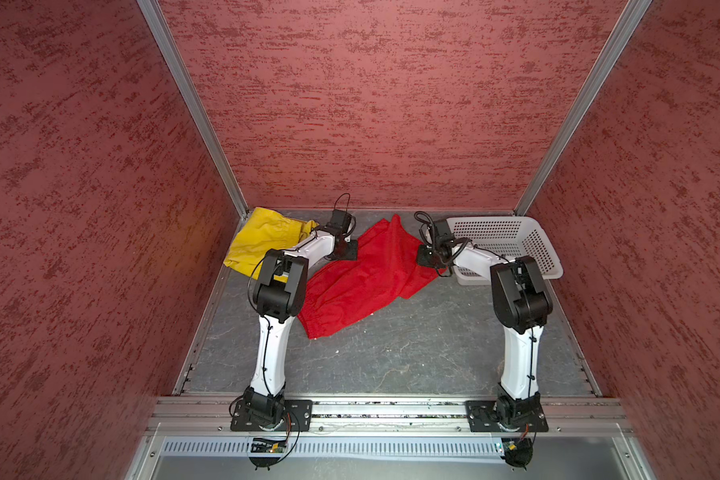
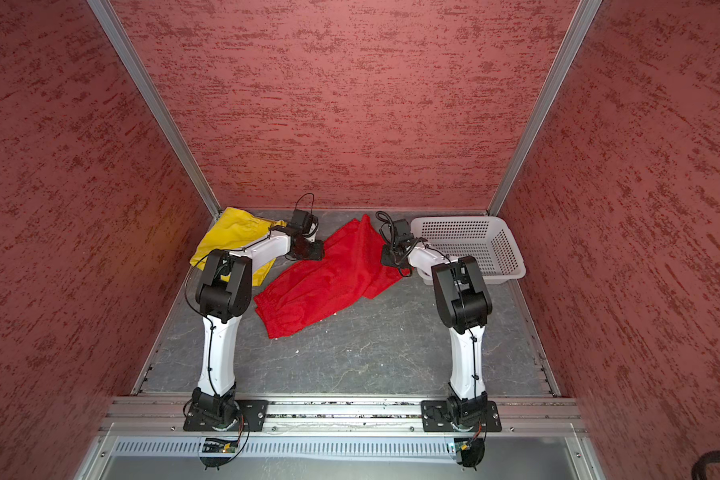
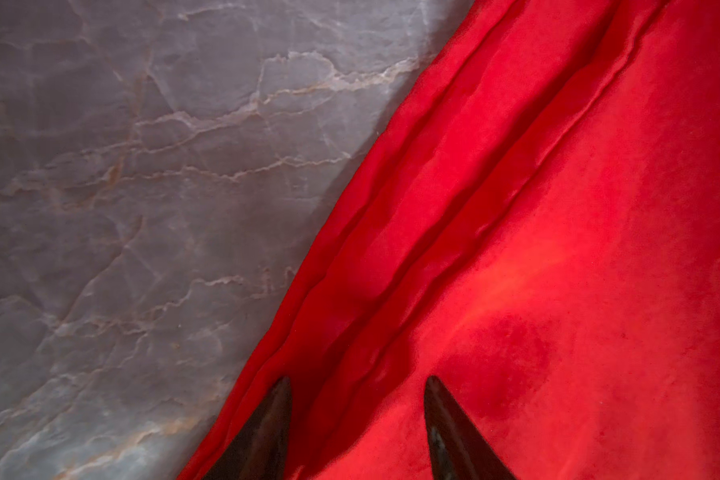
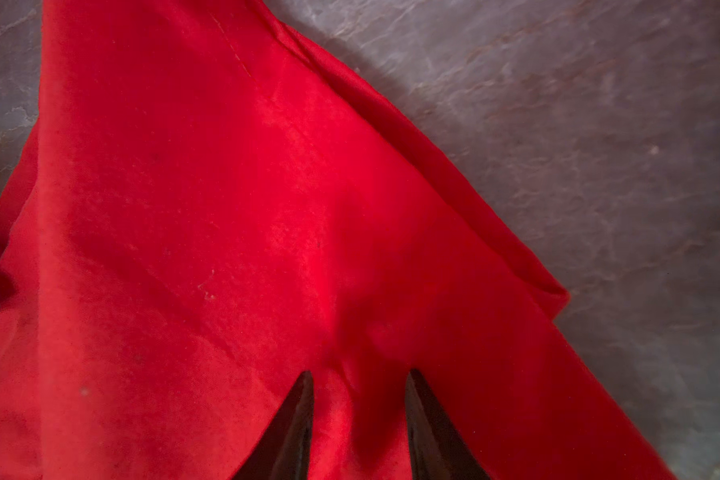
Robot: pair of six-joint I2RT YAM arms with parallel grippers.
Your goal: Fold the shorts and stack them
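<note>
Judging from how things lie, folding is under way: the red shorts (image 1: 358, 274) sprawl across the middle of the worktop (image 1: 412, 353), the yellow shorts (image 1: 258, 239) sit folded in the far left corner, and nothing is stacked. Both arms reach forward, elbows raised, wrists bent down over the red pair's far part. The left claw (image 3: 356, 419) and right claw (image 4: 358, 409) stand apart, tips on the cloth, neither visibly pinching it.

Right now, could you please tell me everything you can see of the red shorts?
The red shorts are thin, slightly shiny fabric, spread loosely and creased on the grey marbled table, lying diagonally with the gathered waistband toward the front and the legs toward the back. They lie between the yellow shorts and the white basket. Both grippers are down on them: the left gripper near one long edge, the right gripper by a leg, jaws parted with cloth between the tips.
</note>
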